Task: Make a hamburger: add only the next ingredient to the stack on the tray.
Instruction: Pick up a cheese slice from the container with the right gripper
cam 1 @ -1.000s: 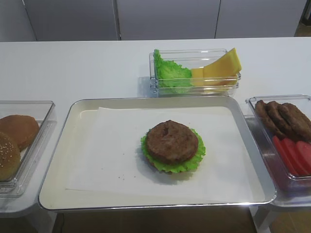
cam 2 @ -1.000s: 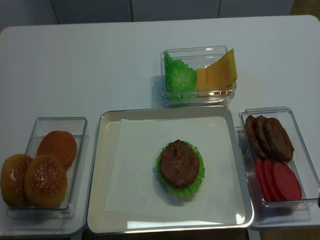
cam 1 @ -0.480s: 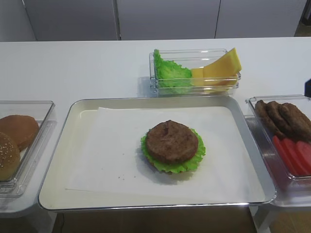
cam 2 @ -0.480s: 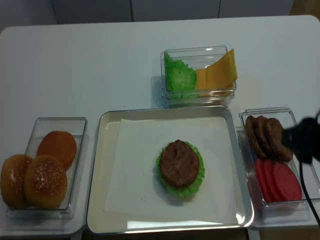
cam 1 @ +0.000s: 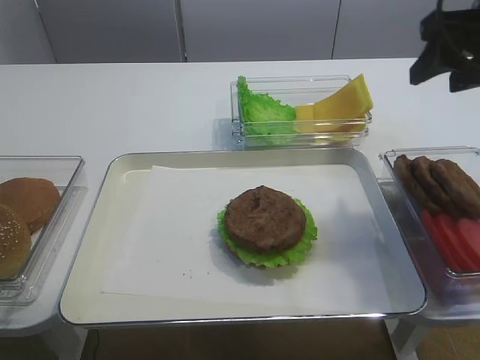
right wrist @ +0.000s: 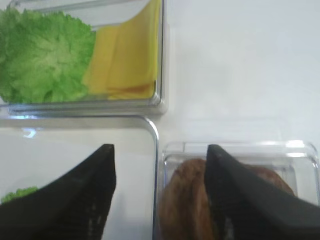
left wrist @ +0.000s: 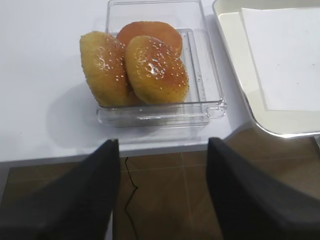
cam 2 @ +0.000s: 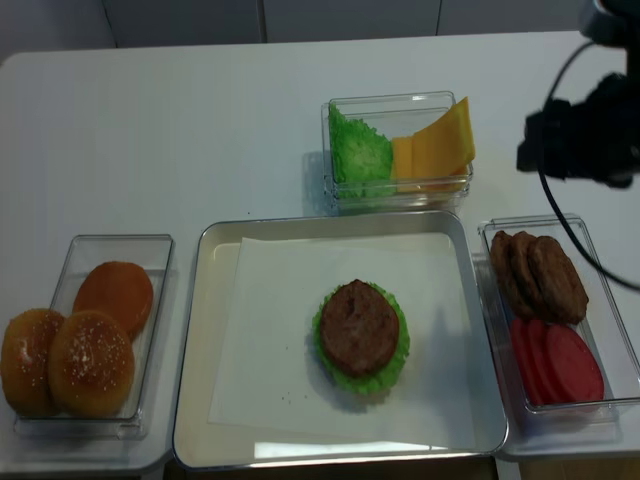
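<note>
Your right gripper (right wrist: 159, 200) hangs empty, jaws apart; left gripper (left wrist: 162, 195) likewise. The cheese slice (cam 2: 440, 143) sits in the bin at twelve o'clock from the stack (cam 2: 360, 334) on the tray (cam 2: 195, 340). You'll find no readable writing.

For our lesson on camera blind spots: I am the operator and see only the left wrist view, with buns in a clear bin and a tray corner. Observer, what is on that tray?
Observer: A meat patty on lettuce, near the middle of the tray.
Operator: Is there cheese anywhere?
Observer: Yes, yellow cheese slices stand in a clear bin behind the tray, next to lettuce leaves.
Operator: Where is the right gripper?
Observer: The right gripper hangs open and empty, above the table behind the patty and tomato bin.
</note>
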Robot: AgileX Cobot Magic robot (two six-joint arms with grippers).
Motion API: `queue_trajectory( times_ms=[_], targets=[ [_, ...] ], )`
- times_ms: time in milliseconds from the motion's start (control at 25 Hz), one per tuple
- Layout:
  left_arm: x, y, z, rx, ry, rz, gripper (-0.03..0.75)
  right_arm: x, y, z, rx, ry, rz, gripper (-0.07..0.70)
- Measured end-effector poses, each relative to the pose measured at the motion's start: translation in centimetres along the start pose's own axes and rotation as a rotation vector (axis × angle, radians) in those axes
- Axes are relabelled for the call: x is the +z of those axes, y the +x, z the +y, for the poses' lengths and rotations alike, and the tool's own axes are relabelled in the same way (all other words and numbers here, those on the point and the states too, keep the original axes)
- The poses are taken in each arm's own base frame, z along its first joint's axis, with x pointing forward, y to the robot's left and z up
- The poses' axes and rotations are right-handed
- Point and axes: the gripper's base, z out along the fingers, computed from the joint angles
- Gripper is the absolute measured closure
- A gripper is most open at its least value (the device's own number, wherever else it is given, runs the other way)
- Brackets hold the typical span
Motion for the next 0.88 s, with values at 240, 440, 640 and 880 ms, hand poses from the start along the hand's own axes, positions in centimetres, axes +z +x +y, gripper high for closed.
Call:
queue_trajectory(
  times_ms=[240, 440, 640, 880],
  targets=[
    [0.0, 0.0, 0.0, 0.0, 0.0, 0.0, 0.307, 4.9, -4.6, -0.3, 0.021, -0.057, 0.009, 0.19],
    [0.0, 0.0, 0.0, 0.0, 0.0, 0.0, 0.307, 8.7, -7.0, -0.8, 0.024, -0.086, 0.012, 0.191],
    [0.0, 0.0, 0.0, 0.0, 0.0, 0.0, 0.307, 11.5, -8.2, -1.5, 0.011, -0.086, 0.015, 0.234],
    [0.0, 0.0, 0.0, 0.0, 0.0, 0.0, 0.307, 13.4, -8.7, -1.9, 0.025, -0.103, 0.006, 0.304]
  ],
)
